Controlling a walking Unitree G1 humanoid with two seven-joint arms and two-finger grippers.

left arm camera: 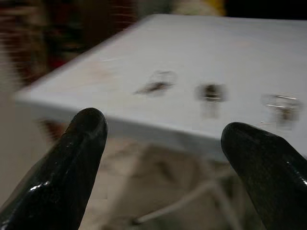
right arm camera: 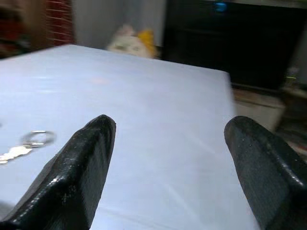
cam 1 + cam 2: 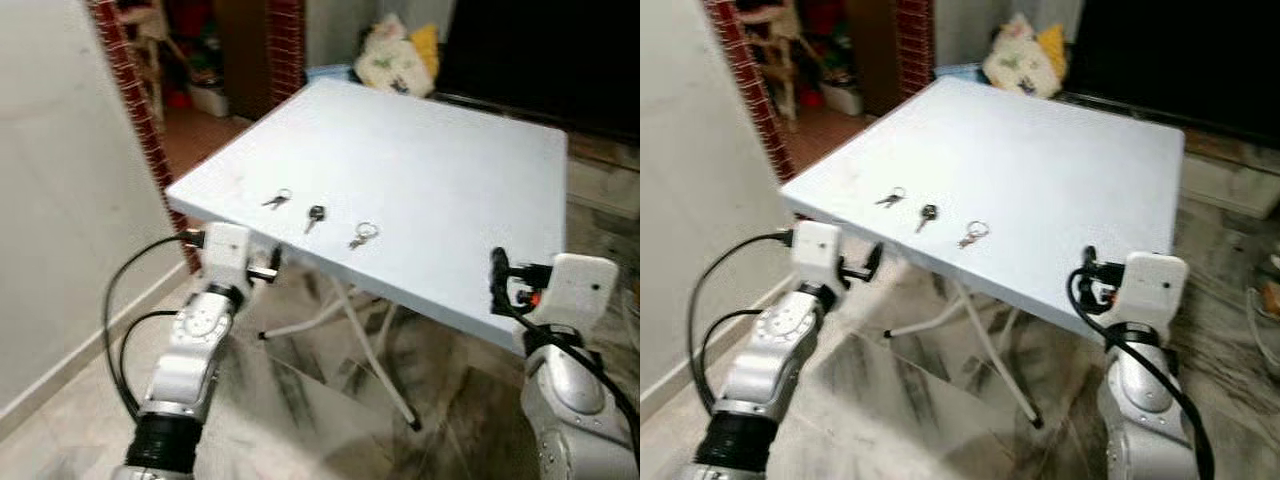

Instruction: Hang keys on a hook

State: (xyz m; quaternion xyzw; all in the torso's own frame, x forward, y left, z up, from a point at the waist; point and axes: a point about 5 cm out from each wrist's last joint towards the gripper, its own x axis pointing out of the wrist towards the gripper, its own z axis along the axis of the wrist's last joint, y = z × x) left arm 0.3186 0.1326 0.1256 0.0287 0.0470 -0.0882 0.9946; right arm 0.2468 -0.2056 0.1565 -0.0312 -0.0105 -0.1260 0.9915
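Observation:
Three keys lie in a row near the front edge of a pale blue table (image 3: 430, 170): a ringed key (image 3: 278, 198) on the left, a black-headed key (image 3: 315, 215) in the middle, and a second ringed key (image 3: 362, 234) to its right. My left gripper (image 3: 268, 267) hangs open just above the table's front-left edge, short of the keys and holding nothing; its fingers (image 1: 72, 163) frame the blurred keys. Well above the front-right edge, my right gripper (image 3: 500, 277) is open and empty. In its wrist view the second ringed key (image 2: 29, 141) lies off to one side.
White folding legs (image 3: 370, 340) cross under the table above a marbled floor. A plain wall and a red brick pillar (image 3: 130, 90) stand at the left. Behind the table are a dark cabinet (image 3: 540, 50) and a white and yellow bundle (image 3: 400, 55).

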